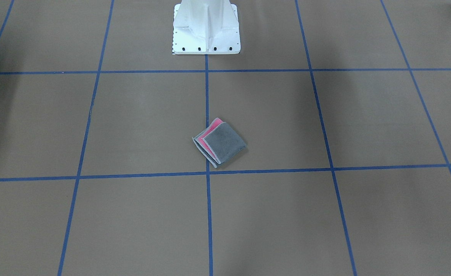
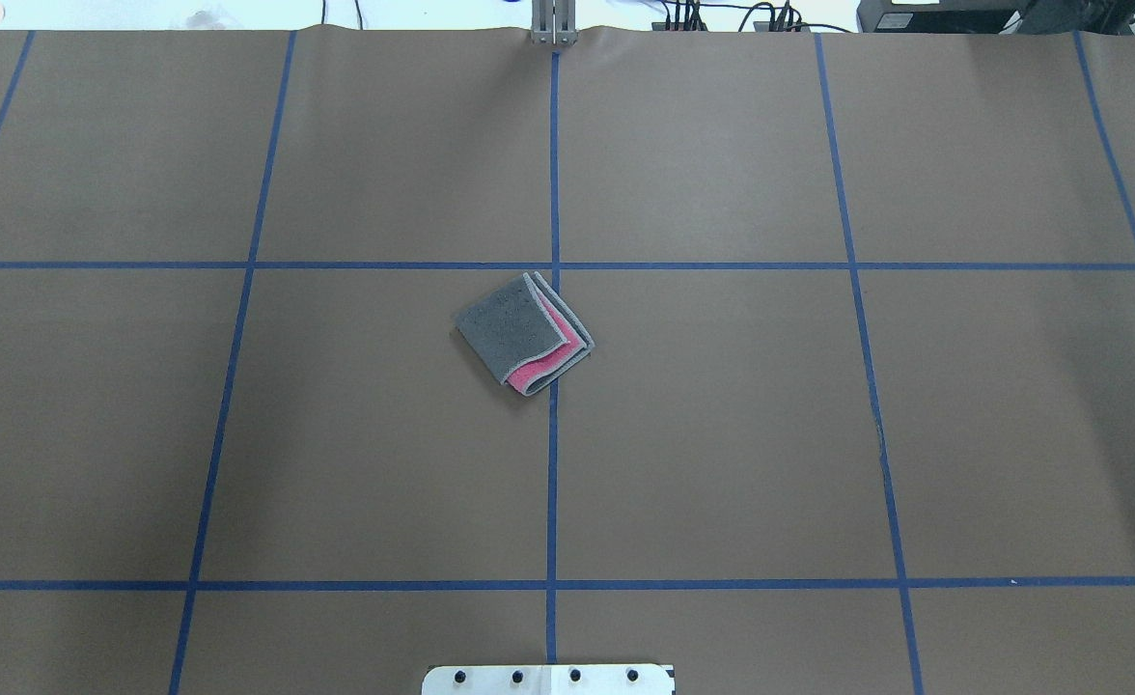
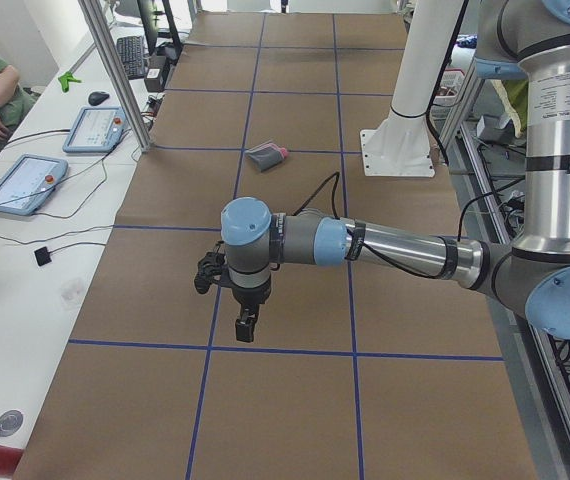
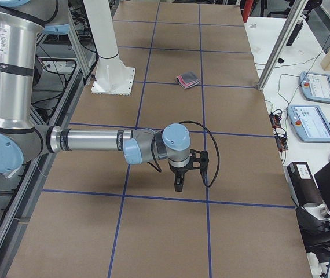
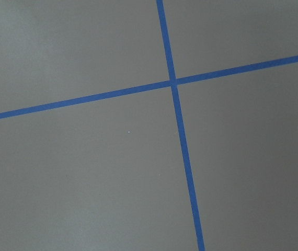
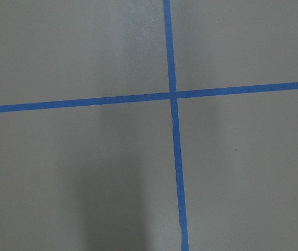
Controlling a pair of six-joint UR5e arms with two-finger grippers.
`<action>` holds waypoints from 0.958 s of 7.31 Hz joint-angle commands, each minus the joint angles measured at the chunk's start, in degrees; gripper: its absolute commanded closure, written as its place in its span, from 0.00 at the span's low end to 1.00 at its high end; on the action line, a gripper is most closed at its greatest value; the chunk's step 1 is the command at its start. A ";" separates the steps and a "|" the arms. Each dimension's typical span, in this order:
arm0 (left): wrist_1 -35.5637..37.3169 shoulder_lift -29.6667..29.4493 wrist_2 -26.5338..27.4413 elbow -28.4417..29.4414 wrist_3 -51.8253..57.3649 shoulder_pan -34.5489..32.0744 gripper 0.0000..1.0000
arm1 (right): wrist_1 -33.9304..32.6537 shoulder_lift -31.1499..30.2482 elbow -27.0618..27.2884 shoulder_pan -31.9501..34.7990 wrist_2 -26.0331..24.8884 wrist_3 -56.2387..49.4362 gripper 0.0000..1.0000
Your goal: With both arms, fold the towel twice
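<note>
towel (image 2: 524,333) lies flat near the middle of the table (image 2: 722,434), across the centre blue tape line (image 2: 553,483) and mostly on the robot's left of it, well in front of the white pedestal base (image 1: 206,28). dark grey face is up, and a pink strip and stacked light edging show along one side. several layers are visible, so it looks folded to a quarter. judging from that, both folds are done, with the edges a bit offset rather than flush. nothing obvious is left except maybe tidying.

left arm (image 3: 395,245) reaches out low over the table, left gripper (image 3: 247,325) pointing down over bare paper, well apart from the towel. right arm (image 4: 95,141) does the same on its side, right gripper (image 4: 178,184) down and nothing under it. both grippers appear only in the side views, so i cannot tell if the fingers are apart or together. neither seems to hold anything. wrist cams show only tape crossings.
</note>
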 commanded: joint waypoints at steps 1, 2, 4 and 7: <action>0.07 -0.11 -0.01 0.41 0.00 0.00 0.00 | -10.71 4.80 0.82 -0.13 -0.25 0.13 0.00; 0.07 -0.11 -0.01 0.33 0.00 0.00 0.00 | -11.04 4.30 1.35 -0.13 -0.26 -0.39 0.00; 0.07 -0.11 -0.01 0.41 0.00 0.00 0.00 | -10.78 4.12 1.27 -0.13 -0.17 -0.49 0.00; -0.11 -0.11 -0.01 0.50 0.09 0.00 0.00 | -10.78 4.21 1.01 -0.13 -0.08 -0.49 0.00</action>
